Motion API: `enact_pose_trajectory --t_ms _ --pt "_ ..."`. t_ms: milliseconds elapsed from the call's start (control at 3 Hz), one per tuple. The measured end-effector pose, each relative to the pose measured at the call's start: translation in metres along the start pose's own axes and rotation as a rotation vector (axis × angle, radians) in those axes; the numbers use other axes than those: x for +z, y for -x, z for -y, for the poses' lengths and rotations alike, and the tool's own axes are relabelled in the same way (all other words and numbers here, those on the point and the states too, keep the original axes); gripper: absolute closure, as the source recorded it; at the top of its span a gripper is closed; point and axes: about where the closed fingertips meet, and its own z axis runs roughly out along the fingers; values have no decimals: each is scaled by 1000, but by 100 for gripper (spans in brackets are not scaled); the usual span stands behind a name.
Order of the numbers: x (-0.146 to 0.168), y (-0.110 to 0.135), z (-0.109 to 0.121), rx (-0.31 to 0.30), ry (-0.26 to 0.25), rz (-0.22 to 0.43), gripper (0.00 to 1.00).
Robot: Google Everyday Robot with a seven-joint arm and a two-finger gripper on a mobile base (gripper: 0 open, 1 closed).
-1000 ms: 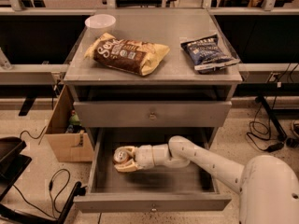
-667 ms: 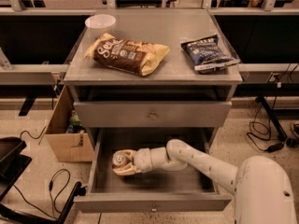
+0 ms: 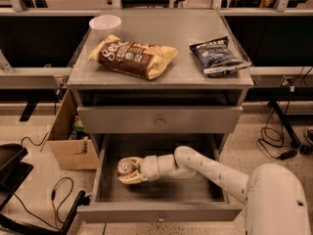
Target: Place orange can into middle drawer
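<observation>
**Down in the middle drawer: tool opening round the can**

Pulled well out, the middle drawer [image 3: 161,212] shows its grey floor and its knobbed front. In its left half the tool [image 3: 128,173] is letting go of the orange can [image 3: 123,167], its beige fingers opening at the can's sides (the silver top faces up toward the camera). Whether the can touches the drawer floor cannot be told. The white arm [image 3: 210,170] reaches in from the lower right. The top drawer [image 3: 160,120] is closed. On the tabletop [image 3: 181,28] lie a brown chip bag [image 3: 133,58] and a blue bag [image 3: 218,56], with a white bowl [image 3: 105,22] at the back left corner. A cardboard box [image 3: 68,146] stands just left of the cabinet.
</observation>
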Motion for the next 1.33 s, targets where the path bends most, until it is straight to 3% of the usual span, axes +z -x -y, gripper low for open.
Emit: enact_pose_trajectory --t_ms 667,1333 --pt "0 0 0 0 0 0 3" --pt "1 1 -1 -1 3 5 0"
